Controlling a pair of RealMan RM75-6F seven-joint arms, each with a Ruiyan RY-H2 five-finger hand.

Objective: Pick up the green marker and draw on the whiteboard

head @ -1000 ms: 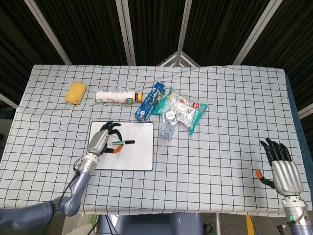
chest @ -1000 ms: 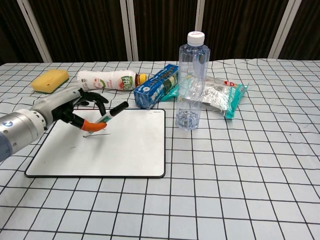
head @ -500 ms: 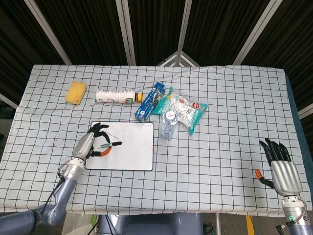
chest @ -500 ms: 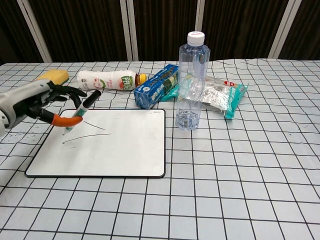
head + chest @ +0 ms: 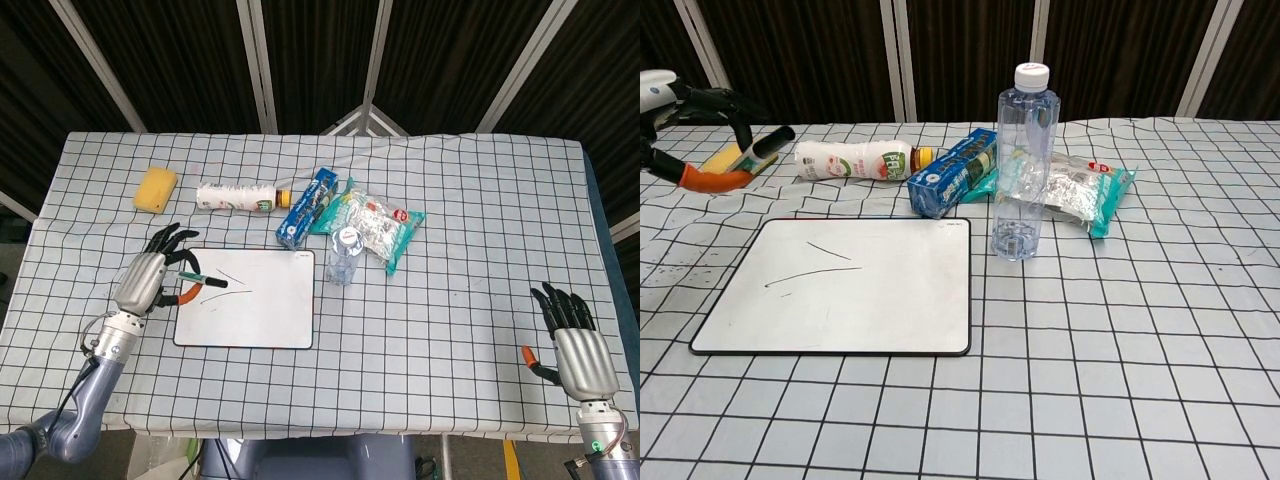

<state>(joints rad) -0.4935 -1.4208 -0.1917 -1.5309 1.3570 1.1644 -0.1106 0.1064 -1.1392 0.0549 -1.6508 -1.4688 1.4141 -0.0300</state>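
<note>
My left hand (image 5: 148,281) holds the green marker (image 5: 201,279) between thumb and fingers, at the whiteboard's left edge. In the chest view the left hand (image 5: 685,105) is raised at the top left, and the marker (image 5: 768,148) hangs well above the table. The whiteboard (image 5: 270,310) lies flat in front of me and bears two thin dark strokes (image 5: 815,262) in its upper left part. My right hand (image 5: 577,340) rests open at the table's front right, far from the board; the chest view does not show it.
Behind the board lie a yellow sponge (image 5: 155,189), a yogurt bottle (image 5: 235,197) on its side, a blue carton (image 5: 307,207) and a snack bag (image 5: 380,222). A clear water bottle (image 5: 1024,160) stands upright just right of the board's far corner.
My left hand has drawn strokes, then lifted the marker off the board and moved it up and to the left. The right hand has not moved.
</note>
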